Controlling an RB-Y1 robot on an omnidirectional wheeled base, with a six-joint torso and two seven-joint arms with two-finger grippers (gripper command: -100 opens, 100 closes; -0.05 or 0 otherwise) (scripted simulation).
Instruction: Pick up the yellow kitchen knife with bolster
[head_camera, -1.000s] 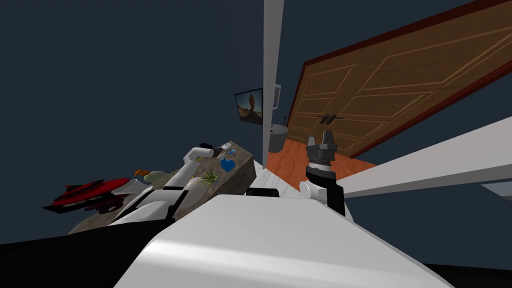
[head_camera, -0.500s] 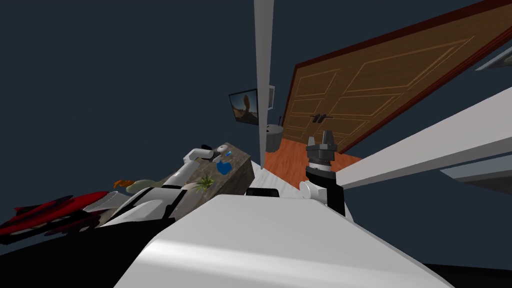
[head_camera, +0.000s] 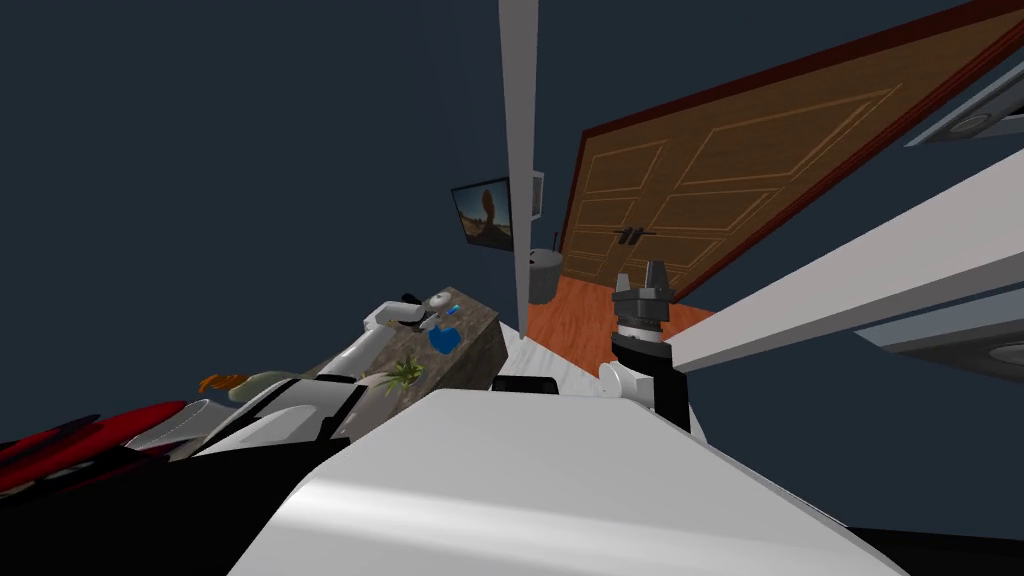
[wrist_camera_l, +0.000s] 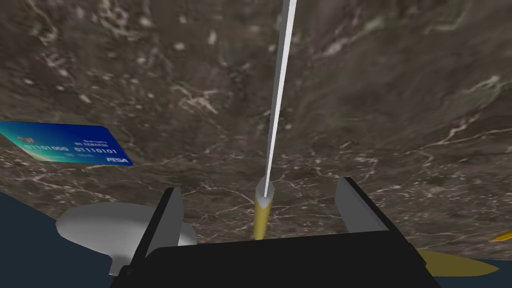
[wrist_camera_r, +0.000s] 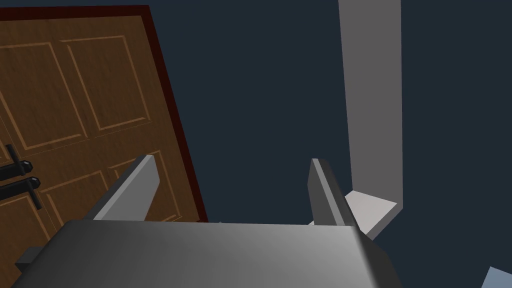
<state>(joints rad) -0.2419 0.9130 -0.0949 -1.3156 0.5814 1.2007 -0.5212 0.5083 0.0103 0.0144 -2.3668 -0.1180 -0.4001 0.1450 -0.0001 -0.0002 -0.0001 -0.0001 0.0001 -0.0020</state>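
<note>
A knife lies on the brown marbled tabletop, its yellow handle and pale bolster nearest my hand and the long grey blade pointing away. My left gripper hovers open over it, one finger on each side of the handle end, neither touching it. In the head view the left gripper is stretched out over the far end of the table. My right gripper is raised beside my chest, open and empty; the right wrist view shows its fingers spread apart.
A blue card lies left of the knife and a grey round object sits by the left finger. A yellow object is at the table edge. A blue item, a small plant and a red object share the table. A brown door stands ahead.
My head view has swung, so the table, the red object and the door have slid left in the picture. My right arm holds its pose and both grippers stay open.
</note>
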